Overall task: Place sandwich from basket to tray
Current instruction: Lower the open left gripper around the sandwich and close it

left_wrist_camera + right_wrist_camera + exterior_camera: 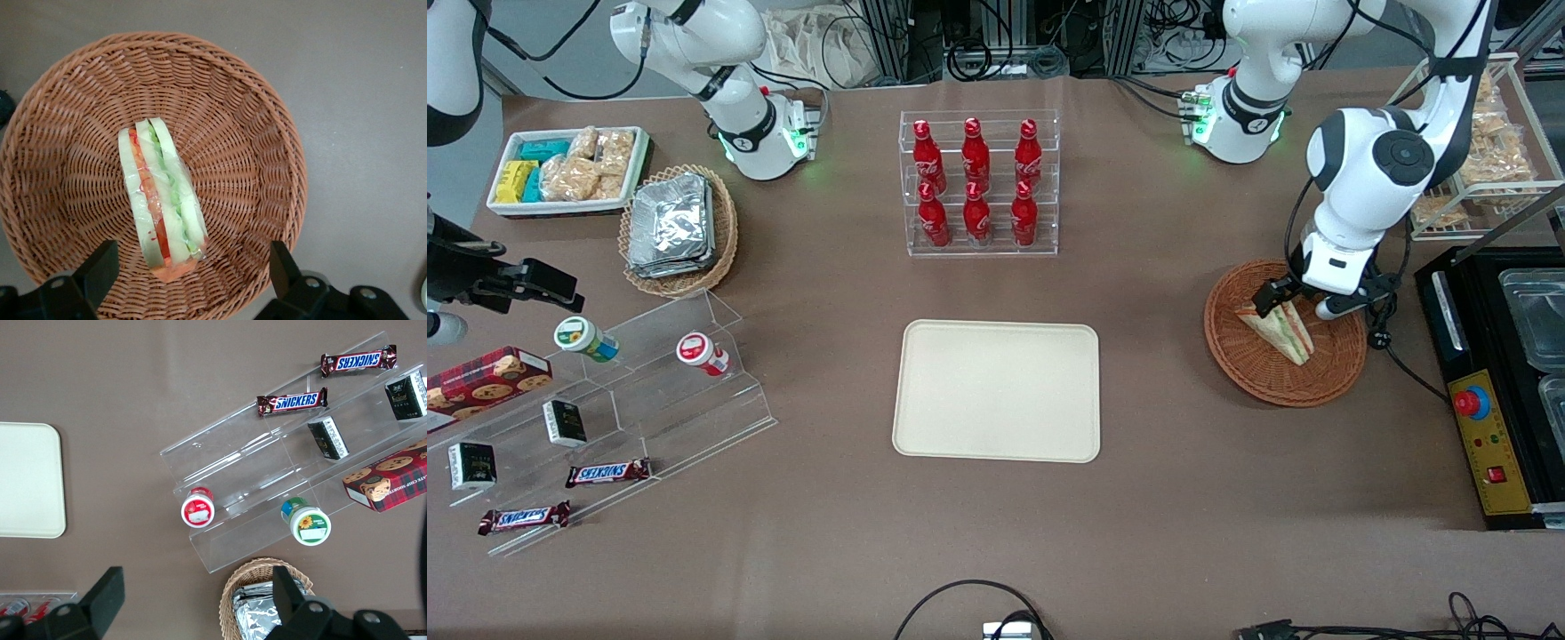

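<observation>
Jaws spread wide and holding nothing, the gripper (190, 270) of the working arm hangs just above the sandwich (1278, 331), its two dark fingers (100, 270) standing apart on either side of the wedge's blunt end without touching it. The sandwich lies on its side in the middle of the basket (1285, 333), clear wrap over white bread with green, orange and red layers showing along the cut face.

The basket, a round reddish-brown wicker one, sits on the brown table (1192, 498) toward the working arm's end. Between the basket and the table's end stands a black machine (1489, 382) with a yellow control strip and a red button; a wire rack of wrapped snacks (1485, 147) stands farther from the front camera than the basket.

Well apart from the basket, at mid-table, lies the tray (997, 390), cream-beige, flat and bare. Farther from the front camera than the tray is a clear stand of six red bottles (978, 182).

Much farther from the basket, toward the parked arm's end, are a lighter wicker basket of foil packs (671, 227), a white bin of snack packets (567, 169), and a clear stepped shelf (618, 418) bearing two small cups, chocolate bars, small dark boxes and a cookie box (485, 382).
</observation>
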Tool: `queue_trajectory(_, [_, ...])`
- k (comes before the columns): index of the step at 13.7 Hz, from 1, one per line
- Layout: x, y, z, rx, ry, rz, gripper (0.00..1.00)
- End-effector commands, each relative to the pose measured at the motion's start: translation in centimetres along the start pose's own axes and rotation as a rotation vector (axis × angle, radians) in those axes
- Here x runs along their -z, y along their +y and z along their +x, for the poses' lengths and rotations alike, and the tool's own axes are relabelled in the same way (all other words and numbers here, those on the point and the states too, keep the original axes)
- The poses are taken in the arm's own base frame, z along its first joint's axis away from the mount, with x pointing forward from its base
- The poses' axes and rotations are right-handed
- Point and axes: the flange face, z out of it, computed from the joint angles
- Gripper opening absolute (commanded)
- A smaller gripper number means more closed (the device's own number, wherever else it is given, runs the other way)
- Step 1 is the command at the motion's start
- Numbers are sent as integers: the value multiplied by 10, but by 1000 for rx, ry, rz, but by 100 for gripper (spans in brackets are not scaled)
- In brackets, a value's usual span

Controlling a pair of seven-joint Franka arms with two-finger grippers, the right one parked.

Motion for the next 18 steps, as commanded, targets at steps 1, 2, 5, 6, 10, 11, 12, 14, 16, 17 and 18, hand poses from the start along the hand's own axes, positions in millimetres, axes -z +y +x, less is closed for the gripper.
queue_trajectory(1, [-13, -5, -4, 19, 15, -2, 100])
queue_trajectory(2, [-19, -7, -4, 24, 14, -4, 100])
queue_trajectory(5, [-40, -11, -7, 51, 23, -13, 100])
queue_trajectory(6, [-45, -11, -7, 62, 31, -18, 100])
queue_trajectory(10, [-62, -14, -12, 64, 31, -21, 100])
queue_trajectory(11, [-64, -14, -12, 61, 27, -19, 100])
queue_trajectory(12, [-65, -14, -12, 59, 27, -18, 93])
queue_trajectory(14, [-65, -14, -12, 47, 27, -17, 60])
queue_trajectory(16, [-71, -12, -15, 8, 20, -3, 37])
queue_trajectory(17, [-73, -11, -16, -28, 22, 9, 35])
queue_trajectory(18, [-73, -11, -17, -55, 24, 19, 32])
